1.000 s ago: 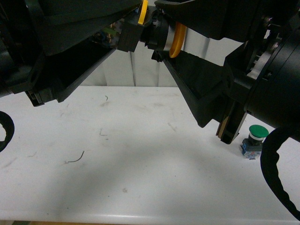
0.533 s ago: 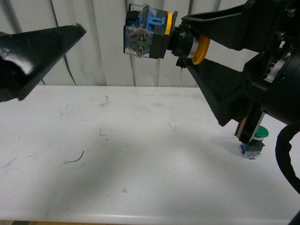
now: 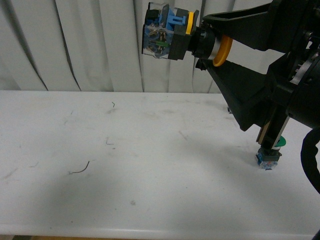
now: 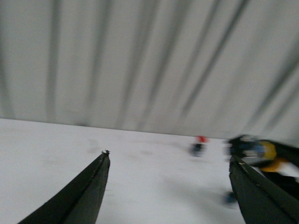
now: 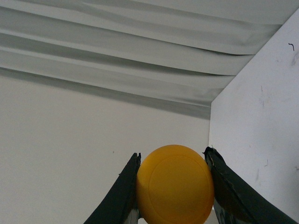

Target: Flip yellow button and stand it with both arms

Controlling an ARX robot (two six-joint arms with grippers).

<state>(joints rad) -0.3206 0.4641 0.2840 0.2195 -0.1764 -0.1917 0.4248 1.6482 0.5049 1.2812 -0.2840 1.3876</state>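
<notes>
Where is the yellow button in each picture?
Front view: the yellow button is up high, right of middle, held sideways in the right gripper.
Left wrist view: blurred, just past one fingertip of the left gripper.
Right wrist view: its cap sits between the two fingers.
Shared landmark: the white curtain.

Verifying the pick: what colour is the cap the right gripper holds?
Yellow-orange cap, clearest in the right wrist view.
</notes>
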